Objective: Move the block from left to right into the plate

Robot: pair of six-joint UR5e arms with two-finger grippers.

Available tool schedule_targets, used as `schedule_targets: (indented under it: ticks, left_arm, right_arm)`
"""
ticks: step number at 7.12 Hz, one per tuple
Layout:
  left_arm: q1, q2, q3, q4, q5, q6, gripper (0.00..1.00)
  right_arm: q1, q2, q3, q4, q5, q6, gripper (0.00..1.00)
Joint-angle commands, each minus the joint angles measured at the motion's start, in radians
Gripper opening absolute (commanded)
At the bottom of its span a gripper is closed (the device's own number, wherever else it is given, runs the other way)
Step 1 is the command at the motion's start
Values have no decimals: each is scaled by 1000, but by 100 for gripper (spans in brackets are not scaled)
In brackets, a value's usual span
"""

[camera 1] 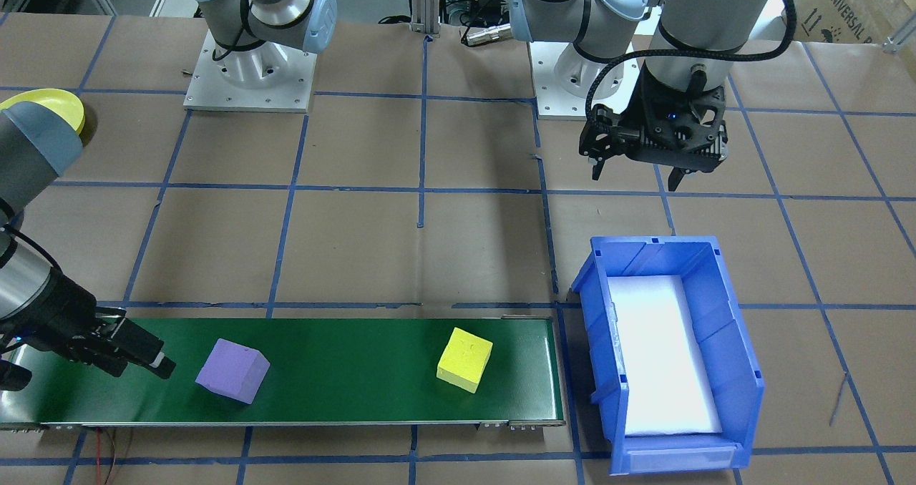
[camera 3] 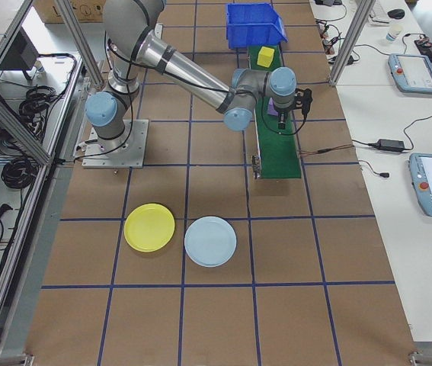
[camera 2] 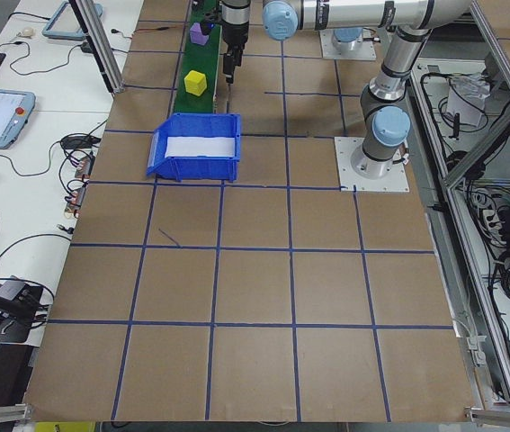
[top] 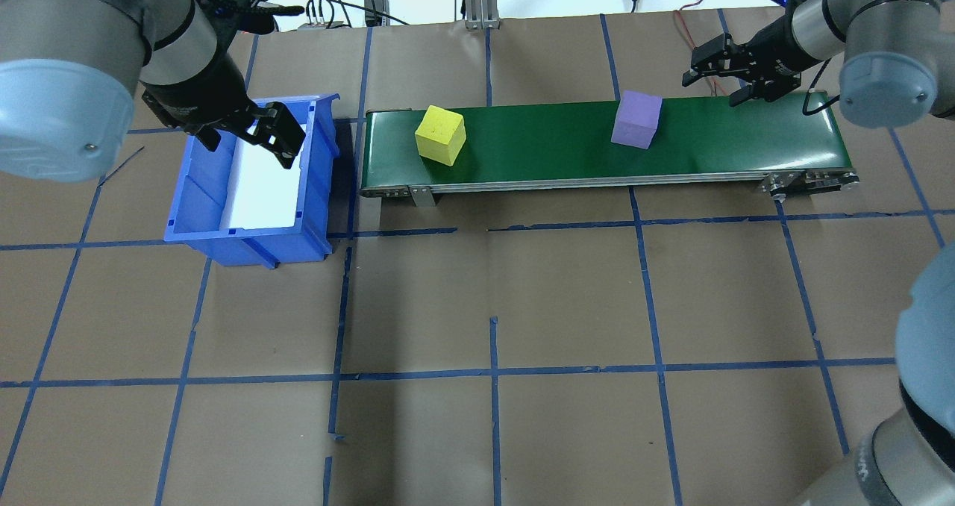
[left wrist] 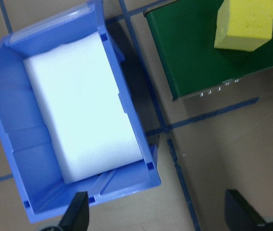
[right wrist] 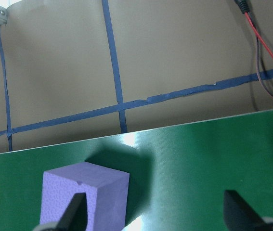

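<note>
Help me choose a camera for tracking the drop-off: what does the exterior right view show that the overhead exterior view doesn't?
Only exterior right shows the yellow plate and the light blue plate, lying side by side on the table, away from the conveyor. Only overhead shows the left gripper open above the blue bin, and the purple block unobstructed. Both show the green conveyor, the yellow block and the right gripper.

Brown paper-covered table [top: 492, 282], blue tape grid, white side benches [camera 2: 21, 135], cables
</note>
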Motion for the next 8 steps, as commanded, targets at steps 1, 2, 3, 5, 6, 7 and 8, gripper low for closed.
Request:
schedule_targets:
  ticks: [1,2,3,5,6,7,8]
  left_arm:
    - [10,-4,65,-48,0,-128,100]
    - [11,-15,85,-48,0,-109,100]
    - [11,-24,99,-45,-2,-55,100]
    - [11,-22,88,-46,3,-13,100]
    - [11,-22,88,-46,1,-13,100]
    - [11,-22,88,-46,1,-13,100]
    - [13,-22,88,-45,0,-13,100]
  right_arm:
    - [0,18,-4,-3,1,1,100]
    - [0,22,-4,-15,-2,-1,100]
    - [0,27,-4,-15,-2,-1,100]
    - [0,30,-2,-18,-2,-1,100]
    - [0,41,-1,-20,-3,-1,100]
    - [0,56,-10,-21,-14,-2,100]
    - [0,68,-23,-21,-17,-2,100]
